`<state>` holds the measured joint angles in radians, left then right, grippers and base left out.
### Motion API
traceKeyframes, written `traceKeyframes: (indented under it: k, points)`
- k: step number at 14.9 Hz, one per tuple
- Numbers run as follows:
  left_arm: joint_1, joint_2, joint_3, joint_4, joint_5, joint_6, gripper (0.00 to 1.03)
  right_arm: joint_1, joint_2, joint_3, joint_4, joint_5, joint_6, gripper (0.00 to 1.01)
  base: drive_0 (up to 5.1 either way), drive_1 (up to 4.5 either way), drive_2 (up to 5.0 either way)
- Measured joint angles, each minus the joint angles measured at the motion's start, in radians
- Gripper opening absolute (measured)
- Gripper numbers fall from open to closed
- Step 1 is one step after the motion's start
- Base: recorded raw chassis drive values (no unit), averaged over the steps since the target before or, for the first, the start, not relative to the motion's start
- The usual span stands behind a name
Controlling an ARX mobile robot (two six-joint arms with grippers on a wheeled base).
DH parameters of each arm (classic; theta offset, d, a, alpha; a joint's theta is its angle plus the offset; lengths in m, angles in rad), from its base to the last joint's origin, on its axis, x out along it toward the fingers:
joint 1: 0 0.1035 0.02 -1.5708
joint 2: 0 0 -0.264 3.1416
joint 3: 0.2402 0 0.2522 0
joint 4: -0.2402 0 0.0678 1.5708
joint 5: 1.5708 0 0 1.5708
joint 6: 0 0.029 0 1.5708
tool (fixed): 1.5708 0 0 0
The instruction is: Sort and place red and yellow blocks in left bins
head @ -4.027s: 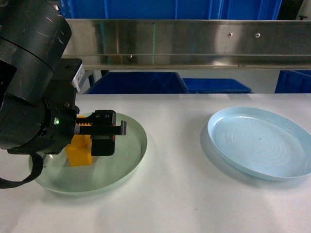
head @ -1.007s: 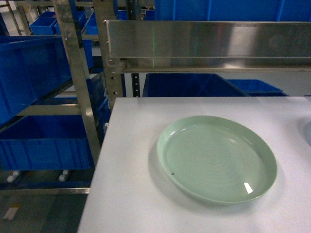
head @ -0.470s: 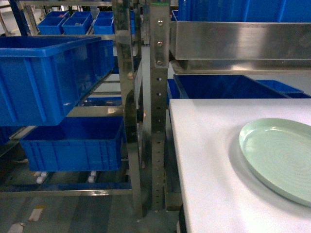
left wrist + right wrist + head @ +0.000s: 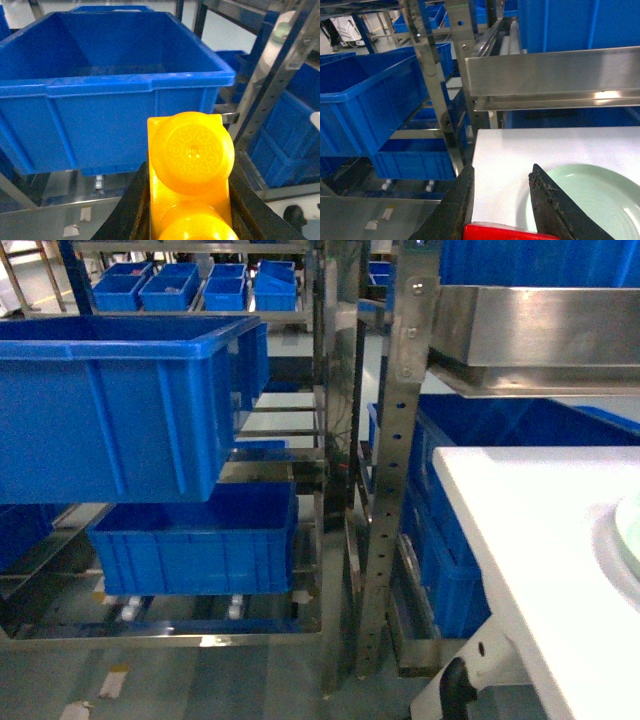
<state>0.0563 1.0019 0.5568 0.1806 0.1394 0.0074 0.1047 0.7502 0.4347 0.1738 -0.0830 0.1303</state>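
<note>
Yellow block (image 4: pixel 190 170) sits pinched in the left gripper (image 4: pixel 190 210), bottom centre, before a blue bin (image 4: pixel 105 95); right gripper (image 4: pixel 502 210) pinches a red block (image 4: pixel 505 233).

White worktop (image 4: pixel 540 540) sits on the right in the head view, w/ a pale green plate (image 4: pixel 585 200) on it, seen best in the right wrist view. Only the plate's edge shows at the far right of the head view. Shiny metal rail (image 4: pixel 555 75) runs above the worktop. Tall metal post (image 4: pixel 395 470) w/ lots of small holes stands just beside the worktop's left edge. Grey floor (image 4: pixel 200 680) below, w/ bits of tape on it. A small black wheel (image 4: pixel 452 685) shows near the bottom.
</note>
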Motion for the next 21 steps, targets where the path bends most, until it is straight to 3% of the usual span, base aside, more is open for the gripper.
traceKeyframes:
  k: [21]
  points:
    - [0.001, 0.001, -0.001, 0.001, 0.0, 0.0, 0.28, 0.0, 0.0, 0.0, -0.002, 0.0, 0.0, 0.27, -5.0, 2.49, 2.5]
